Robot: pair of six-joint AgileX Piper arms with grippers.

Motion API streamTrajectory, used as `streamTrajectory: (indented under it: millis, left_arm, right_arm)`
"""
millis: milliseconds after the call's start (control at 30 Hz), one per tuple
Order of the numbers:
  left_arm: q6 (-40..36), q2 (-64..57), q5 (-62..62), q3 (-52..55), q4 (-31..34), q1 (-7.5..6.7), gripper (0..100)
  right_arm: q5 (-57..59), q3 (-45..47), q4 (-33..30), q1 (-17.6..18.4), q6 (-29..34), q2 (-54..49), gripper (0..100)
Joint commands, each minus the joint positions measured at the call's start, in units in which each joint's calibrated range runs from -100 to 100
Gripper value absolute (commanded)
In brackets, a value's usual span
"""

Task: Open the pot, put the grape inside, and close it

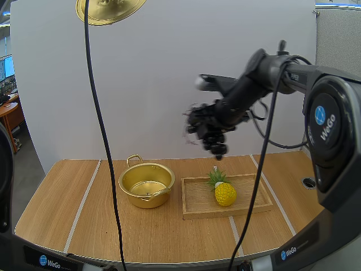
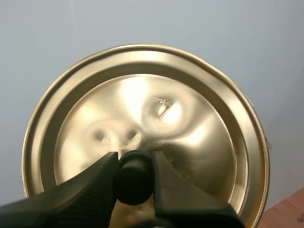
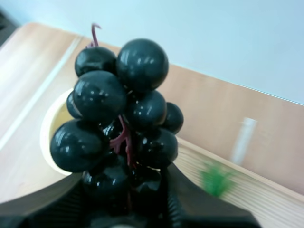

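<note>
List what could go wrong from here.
1. The right gripper pinches the grapes at one end of the bunch only; they might slip out.
2. The grapes seem not yet over the pot; an early release could land them on the wooden tray beside the pineapple.
3. The left gripper holds the lid high up by its small knob alone; it may tilt or drop.

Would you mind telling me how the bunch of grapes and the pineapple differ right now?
The bunch of grapes is dark, nearly black round berries; the pineapple is yellow with a green crown. The bunch of grapes is held in the air, pinched by the right gripper; the pineapple rests on the wooden tray with no gripper on it. Both are outside the open pot.
</note>
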Motion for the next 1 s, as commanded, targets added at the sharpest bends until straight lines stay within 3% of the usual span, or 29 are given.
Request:
streamTrajectory:
  millis: [0, 333, 967]
  left_arm:
    - [-0.16, -0.46, -2.15, -0.43, 0.96, -0.18, 0]
    - [-0.16, -0.46, -2.15, -0.43, 0.96, -0.18, 0]
    - [-0.16, -0.46, -2.15, -0.43, 0.96, -0.18, 0]
  right_arm:
    - [-2.02, -0.40, 0.61, 3.32, -0.36, -0.91, 0]
    - [-7.82, -0.58, 0.51, 10.62, 0.06, 0.62, 0]
    - [-20.08, -1.50, -2.36, 15.98, -0.21, 13.47, 0]
